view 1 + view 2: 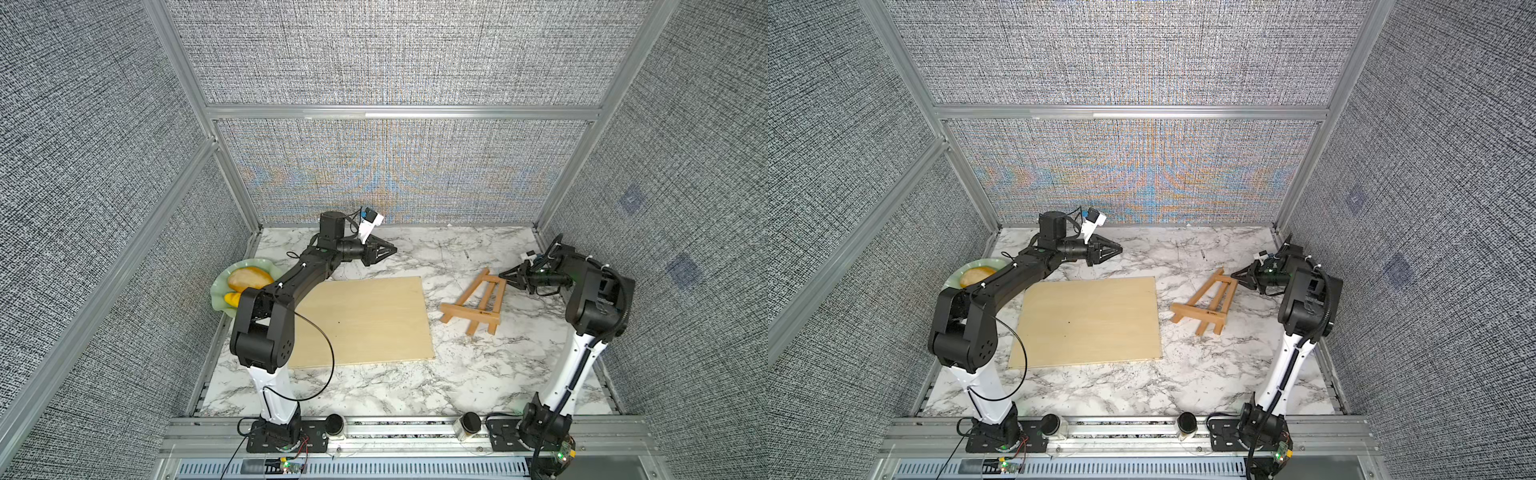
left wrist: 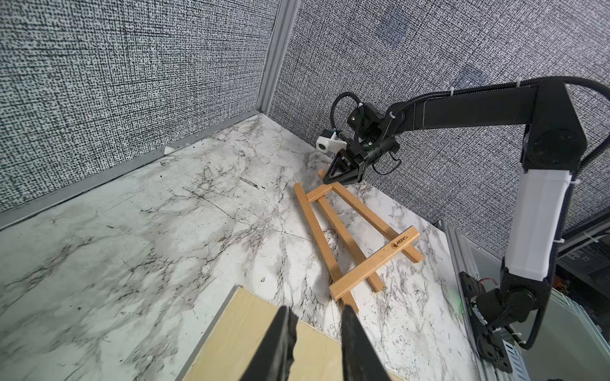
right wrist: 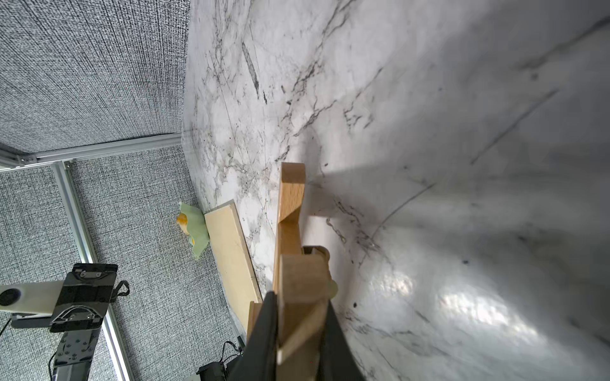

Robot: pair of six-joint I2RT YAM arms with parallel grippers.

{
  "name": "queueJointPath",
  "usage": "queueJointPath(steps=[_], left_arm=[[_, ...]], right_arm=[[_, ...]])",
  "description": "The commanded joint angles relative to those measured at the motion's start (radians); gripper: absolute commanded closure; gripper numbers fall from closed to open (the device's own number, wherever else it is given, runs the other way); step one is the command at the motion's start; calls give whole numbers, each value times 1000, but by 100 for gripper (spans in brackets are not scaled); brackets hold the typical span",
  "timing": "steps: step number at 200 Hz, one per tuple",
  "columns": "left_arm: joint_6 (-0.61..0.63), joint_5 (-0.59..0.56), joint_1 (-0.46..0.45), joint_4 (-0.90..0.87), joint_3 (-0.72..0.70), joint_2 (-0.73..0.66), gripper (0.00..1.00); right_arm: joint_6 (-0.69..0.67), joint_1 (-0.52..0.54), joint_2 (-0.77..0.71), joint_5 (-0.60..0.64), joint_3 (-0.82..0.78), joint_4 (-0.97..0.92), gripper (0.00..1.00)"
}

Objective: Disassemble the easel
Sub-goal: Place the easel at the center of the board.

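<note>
ledge bar (image 2: 373, 264) of the easel (image 2: 344, 236): small dark emblem (image 2: 394, 245) plus brand word, apparently "Mones".
both top views: same print, unreadable.

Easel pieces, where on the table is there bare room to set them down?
Widest bare marble: the front strip between the board and the front rail. Also free: the back stretch between the left hand and the easel. Crowded: around the easel where the right hand grips its top, and the left edge by the plate.

Bare strip between board (image 1: 361, 320) and easel (image 1: 465, 313), open tabletop (image 1: 436, 253) beyond
</note>
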Motion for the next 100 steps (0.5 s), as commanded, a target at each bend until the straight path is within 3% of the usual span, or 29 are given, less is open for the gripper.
queueJointPath(steps=[1,19,55,100], left_arm=[[12,4,-1,-15,6,-7,71],[14,1,0,-17,5,-9,71],[15,1,-1,-20,3,-10,71],[17,0,1,-19,3,-12,72]], right_arm=[[-96,1,3,163,9,66,86],[-91,-1,5,182,14,61,84],[-82,-6,6,197,11,60,67],[-70,-8,-4,217,4,73,65]])
